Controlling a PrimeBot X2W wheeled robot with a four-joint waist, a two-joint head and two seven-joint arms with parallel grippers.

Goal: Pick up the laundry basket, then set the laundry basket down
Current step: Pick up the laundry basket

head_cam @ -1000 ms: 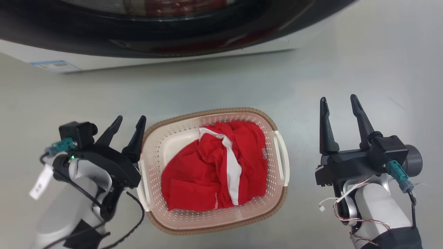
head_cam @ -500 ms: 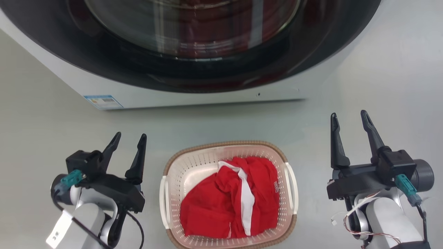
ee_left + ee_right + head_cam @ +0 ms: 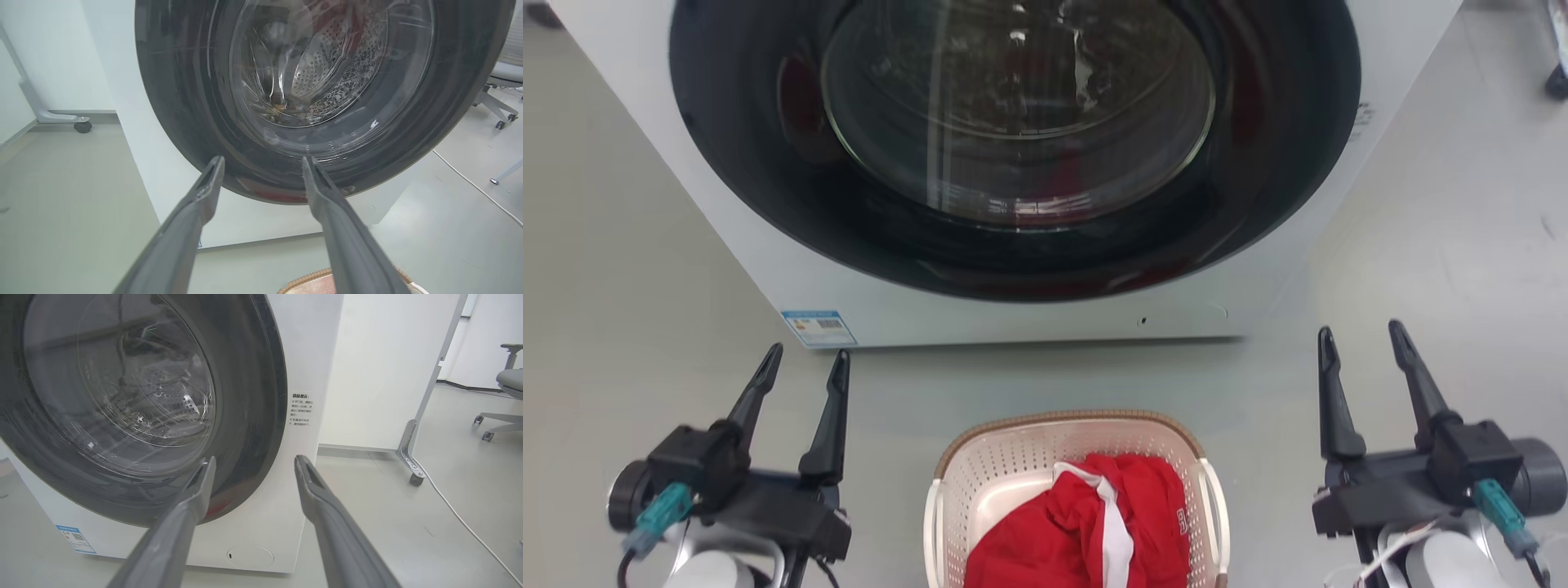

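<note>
The laundry basket (image 3: 1013, 457), cream perforated plastic with a brown woven rim, rests on the floor at the bottom centre of the head view, with red and white clothing (image 3: 1094, 531) heaped in it. A sliver of its rim (image 3: 302, 281) peeks in at the bottom of the left wrist view. My left gripper (image 3: 805, 363) hovers open to the basket's left, apart from it, with nothing between its fingers. To the basket's right, my right gripper (image 3: 1364, 339) is open too and holds nothing. Both point toward the washing machine.
A white washing machine (image 3: 1029, 163) with a large dark round door stands right behind the basket. A white panel on castors (image 3: 412, 477) and a floor cable (image 3: 457, 514) lie to the right, with an office chair (image 3: 506, 400) beyond. Bare grey floor lies on either side of the basket.
The head camera has tilted upward, so the basket slid to the bottom of the picture and the washer door came into view. Both grippers stay open and have drawn away from the basket's sides.
</note>
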